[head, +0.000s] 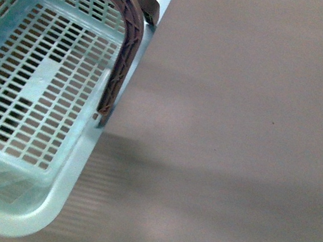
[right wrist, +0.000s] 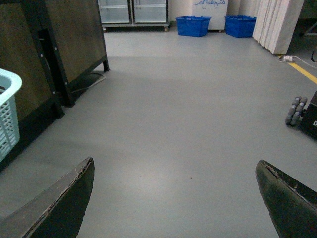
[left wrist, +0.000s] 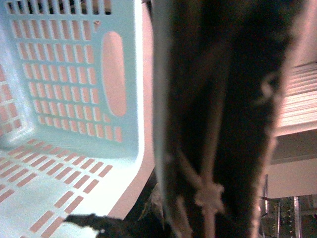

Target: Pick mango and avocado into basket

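Observation:
The teal basket (head: 36, 102) stands on the grey floor at the left of the front view, with nothing in it and one brown handle (head: 125, 61) folded along its rim. Neither arm shows there. In the left wrist view a dark blurred mass is close to the lens, beside and above the basket's lattice wall (left wrist: 59, 74). My right gripper (right wrist: 173, 198) is open and empty over bare floor, with the basket's edge (right wrist: 7, 114) off to one side. The mango is out of view.
In the right wrist view, dark wooden cabinets (right wrist: 74, 39) stand beyond the basket. Two blue crates (right wrist: 193, 25) and a white curtain (right wrist: 277, 20) are far off. A wheeled base (right wrist: 302, 114) is at the side. Grey floor (head: 244, 139) lies right of the basket.

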Robot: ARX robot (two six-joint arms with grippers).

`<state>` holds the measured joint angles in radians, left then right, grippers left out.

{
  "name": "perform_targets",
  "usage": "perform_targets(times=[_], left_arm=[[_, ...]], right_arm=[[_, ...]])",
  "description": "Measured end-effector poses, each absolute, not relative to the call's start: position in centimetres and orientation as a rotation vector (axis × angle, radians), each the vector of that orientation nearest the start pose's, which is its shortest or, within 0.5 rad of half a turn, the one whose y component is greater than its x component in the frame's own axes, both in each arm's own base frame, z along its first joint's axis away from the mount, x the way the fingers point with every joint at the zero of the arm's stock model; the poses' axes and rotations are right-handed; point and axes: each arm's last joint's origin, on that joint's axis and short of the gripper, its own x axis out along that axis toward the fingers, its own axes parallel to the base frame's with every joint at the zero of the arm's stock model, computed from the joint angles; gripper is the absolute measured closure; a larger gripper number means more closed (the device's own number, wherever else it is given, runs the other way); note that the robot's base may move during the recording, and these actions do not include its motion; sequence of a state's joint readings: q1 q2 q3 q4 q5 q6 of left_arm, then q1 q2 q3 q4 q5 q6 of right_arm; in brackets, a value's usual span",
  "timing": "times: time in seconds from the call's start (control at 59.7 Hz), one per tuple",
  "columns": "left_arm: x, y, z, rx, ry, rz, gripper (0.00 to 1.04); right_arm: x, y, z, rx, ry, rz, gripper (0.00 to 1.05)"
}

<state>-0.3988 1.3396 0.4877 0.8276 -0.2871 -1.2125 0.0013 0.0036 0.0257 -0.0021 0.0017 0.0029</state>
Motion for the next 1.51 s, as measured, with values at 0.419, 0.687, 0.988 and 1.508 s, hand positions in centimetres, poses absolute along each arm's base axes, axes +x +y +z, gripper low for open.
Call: perform_targets(times=[0.419,0.687,0.988,1.508], left_arm=[[24.27,-9.44,21.39,-1.196,0.093,-0.093,0.99],[24.27,-9.43,21.39,-1.194,0.092,-0.091,0.99],[24.27,-9.43,21.39,-1.193,0.091,-0.09,0.99],[24.27,-9.42,21.39,-1.192,0.09,-0.089,0.99]], right_arm=[[9.63,0.01,17.18,0.003,-0.02,-0.001,0.09],[9.63,0.01,17.18,0.003,-0.02,0.0,0.09],[9.63,0.01,17.18,0.003,-0.02,-0.001,0.09],[9.63,0.01,17.18,0.003,-0.02,0.0,0.09]])
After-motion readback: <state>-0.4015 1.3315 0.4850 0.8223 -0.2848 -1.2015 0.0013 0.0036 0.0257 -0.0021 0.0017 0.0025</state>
